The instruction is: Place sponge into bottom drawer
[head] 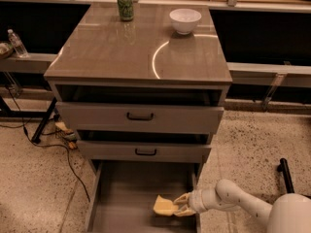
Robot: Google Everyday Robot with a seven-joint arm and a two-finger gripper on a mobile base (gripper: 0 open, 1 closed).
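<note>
My gripper [180, 204] is low over the right side of the open bottom drawer [129, 198], reaching in from the right on my white arm [233, 204]. Its fingers are opening at the right edge of the sponge [164, 206], so I am letting go of the sponge. The sponge sits tilted over the drawer's grey floor, near the right wall and towards the drawer's front end (a dark shadow lies just under it; whether a corner touches the floor I cannot tell).

Above, the two upper drawers [140, 116] of the cabinet [141, 52] stand pulled out a little, each with a black handle. On the cabinet top, a green can [125, 4] stands at the back left and a white bowl [185, 20] at the back right, well apart. A clear bottle [17, 43] stands on a ledge to the cabinet's left.
</note>
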